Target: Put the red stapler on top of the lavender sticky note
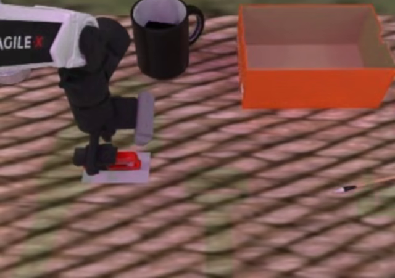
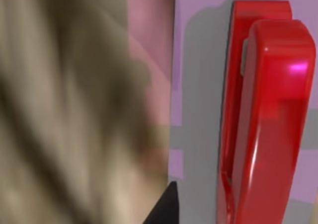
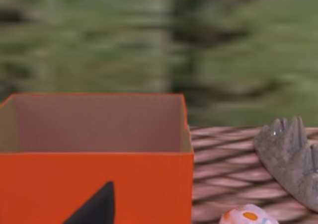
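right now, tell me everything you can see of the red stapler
The red stapler is small, glossy and bright red, with a rounded top arm hinged over a flatter red base; it looks like shiny plastic or painted metal. It appears closed and lies flat on the lavender sticky note, toward the note's far edge, lengthwise across it. The left gripper is right over its left end in the top view; whether the fingers touch it cannot be seen.

The red stapler (image 2: 266, 119) lies flat on the lavender sticky note (image 2: 201, 100). Blurred bench (image 2: 69, 114) fills the rest.
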Robot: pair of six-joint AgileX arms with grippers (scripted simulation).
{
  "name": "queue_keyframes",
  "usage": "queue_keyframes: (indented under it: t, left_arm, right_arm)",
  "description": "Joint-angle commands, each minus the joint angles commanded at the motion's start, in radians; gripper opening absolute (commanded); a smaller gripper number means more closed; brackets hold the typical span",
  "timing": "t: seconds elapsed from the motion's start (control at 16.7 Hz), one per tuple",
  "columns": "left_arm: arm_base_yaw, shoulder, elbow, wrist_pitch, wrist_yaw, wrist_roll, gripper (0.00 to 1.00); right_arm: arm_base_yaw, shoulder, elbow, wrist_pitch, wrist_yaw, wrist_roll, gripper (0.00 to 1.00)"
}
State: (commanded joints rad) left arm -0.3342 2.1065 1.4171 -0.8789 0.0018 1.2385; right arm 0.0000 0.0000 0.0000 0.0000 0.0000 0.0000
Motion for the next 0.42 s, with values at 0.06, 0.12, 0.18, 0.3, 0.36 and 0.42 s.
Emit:
queue_keyframes:
  t: [0.06,0.12,0.18,0.3,0.36,0.42]
  left_arm:
    - [0.000,0.000,0.000,0.000,0.000,0.000,0.98]
    - [0.000,0.000,0.000,0.000,0.000,0.000,1.00]
    - [0.000,0.000,0.000,0.000,0.000,0.000,1.00]
    - [0.000,0.000,0.000,0.000,0.000,0.000,1.00]
    - [0.000,0.000,0.000,0.000,0.000,0.000,1.00]
    - [0.000,0.000,0.000,0.000,0.000,0.000,1.00]
  right_arm:
    - [0.000,0.000,0.000,0.000,0.000,0.000,1.00]
    - [0.000,0.000,0.000,0.000,0.000,0.000,1.00]
    - [0.000,0.000,0.000,0.000,0.000,0.000,1.00]
    - [0.000,0.000,0.000,0.000,0.000,0.000,1.00]
    - [0.000,0.000,0.000,0.000,0.000,0.000,1.00]
    - [0.000,0.000,0.000,0.000,0.000,0.000,1.00]
